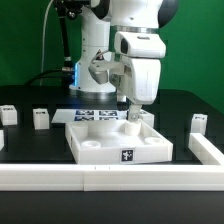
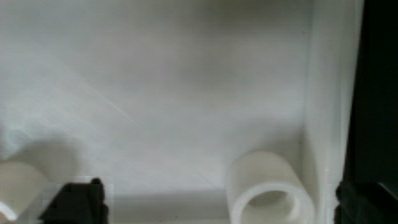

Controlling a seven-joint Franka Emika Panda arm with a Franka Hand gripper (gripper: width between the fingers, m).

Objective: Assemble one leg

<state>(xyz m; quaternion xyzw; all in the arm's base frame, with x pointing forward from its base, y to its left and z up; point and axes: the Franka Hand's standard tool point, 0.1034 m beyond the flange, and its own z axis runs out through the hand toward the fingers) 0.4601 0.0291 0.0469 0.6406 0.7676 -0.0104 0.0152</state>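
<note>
While the gripper (image 1: 131, 112) hangs wide-spread over the white panel (image 1: 105, 148), a leg (image 1: 40, 118) stands aside — untouched.

The black table (image 1: 40, 148) carries a large white panel (image 1: 105, 148) near its middle. The marker board (image 1: 97, 116) lies flat just behind the panel. To the exterior view's left of the panel stand two small white posts: the near leg (image 1: 41, 118), and the far leg (image 1: 8, 114) farther out. A third leg (image 1: 199, 124) stands to the panel's right. A white rail (image 1: 60, 178) runs along the table in front of the panel.
</note>
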